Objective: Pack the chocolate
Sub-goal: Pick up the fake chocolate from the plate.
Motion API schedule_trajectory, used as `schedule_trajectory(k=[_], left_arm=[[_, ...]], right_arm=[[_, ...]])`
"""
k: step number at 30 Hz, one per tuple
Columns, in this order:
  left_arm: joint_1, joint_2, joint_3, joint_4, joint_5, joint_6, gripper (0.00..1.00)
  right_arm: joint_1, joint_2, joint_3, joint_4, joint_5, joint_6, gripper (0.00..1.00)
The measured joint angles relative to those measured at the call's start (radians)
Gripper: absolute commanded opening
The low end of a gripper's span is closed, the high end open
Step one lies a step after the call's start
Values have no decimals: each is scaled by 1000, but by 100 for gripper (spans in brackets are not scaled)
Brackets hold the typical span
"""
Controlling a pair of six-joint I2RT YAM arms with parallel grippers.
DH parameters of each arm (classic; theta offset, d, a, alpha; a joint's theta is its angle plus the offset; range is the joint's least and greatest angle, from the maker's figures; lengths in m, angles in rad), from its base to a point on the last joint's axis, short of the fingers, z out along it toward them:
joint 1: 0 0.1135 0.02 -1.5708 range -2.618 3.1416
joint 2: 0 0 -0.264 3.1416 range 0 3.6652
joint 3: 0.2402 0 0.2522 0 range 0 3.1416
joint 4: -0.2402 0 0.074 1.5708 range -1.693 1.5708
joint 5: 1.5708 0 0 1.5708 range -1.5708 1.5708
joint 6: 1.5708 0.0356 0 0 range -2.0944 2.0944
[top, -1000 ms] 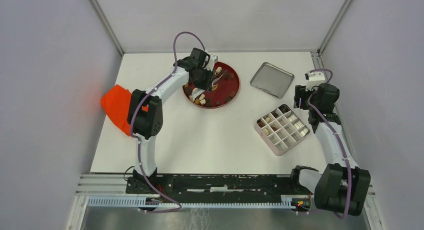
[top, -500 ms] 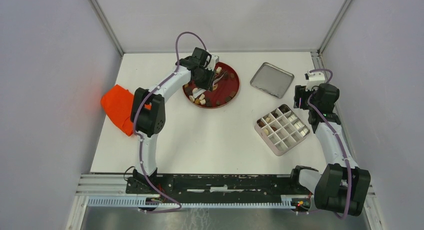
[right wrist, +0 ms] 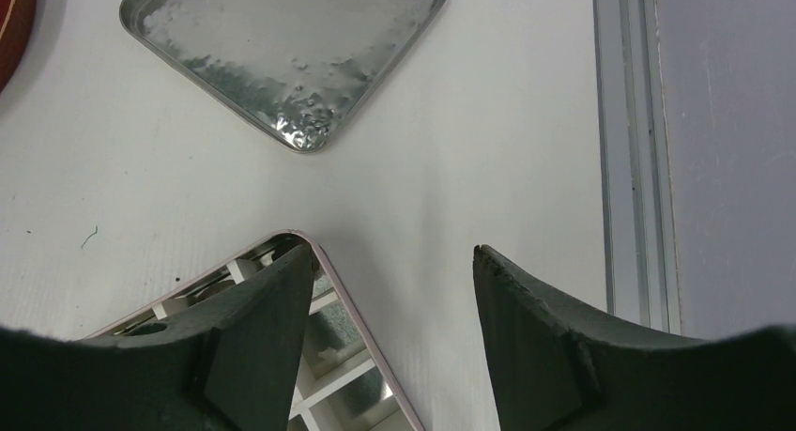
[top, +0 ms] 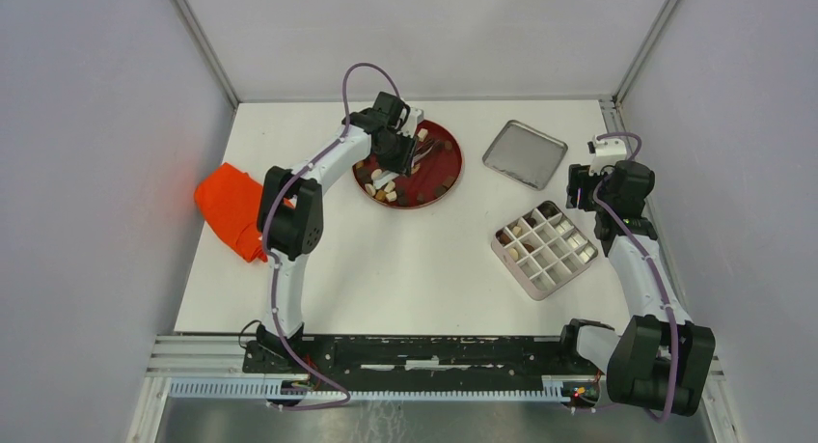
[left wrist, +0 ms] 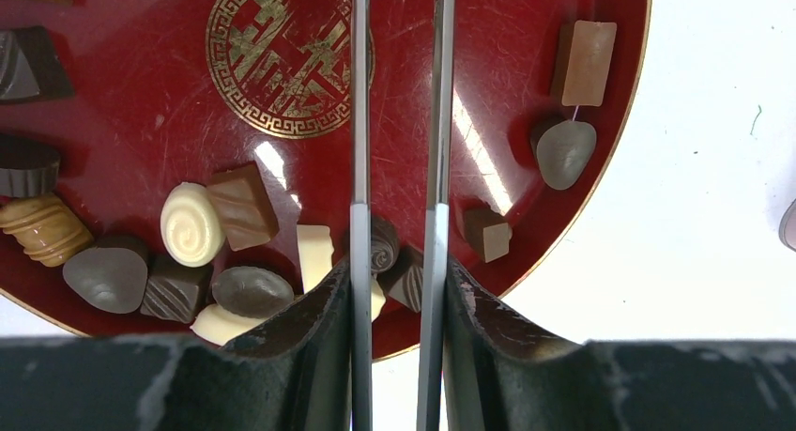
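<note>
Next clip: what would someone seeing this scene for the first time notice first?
The red plate with a gold emblem, at the far middle of the table, scattered with dark, brown and white chocolates. The left pincer hangs over it, clamped on metal tweezers. Next, the bright orange cloth at the table's left edge.

Chocolate (left wrist: 191, 224) crowds the red plate (left wrist: 141, 102); table (top: 434, 250) beside lies open.

Brown-and-cream chocolate (left wrist: 242, 206), red plate (left wrist: 141, 121) (gold emblem (left wrist: 289, 57))
</note>
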Motion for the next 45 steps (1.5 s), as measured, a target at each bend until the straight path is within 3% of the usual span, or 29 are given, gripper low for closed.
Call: schedule_trajectory(k=[45], left_arm=[[0,142,196,-55,-8,1,42]], right_arm=[[3,0,0,-7,0,-7,69]])
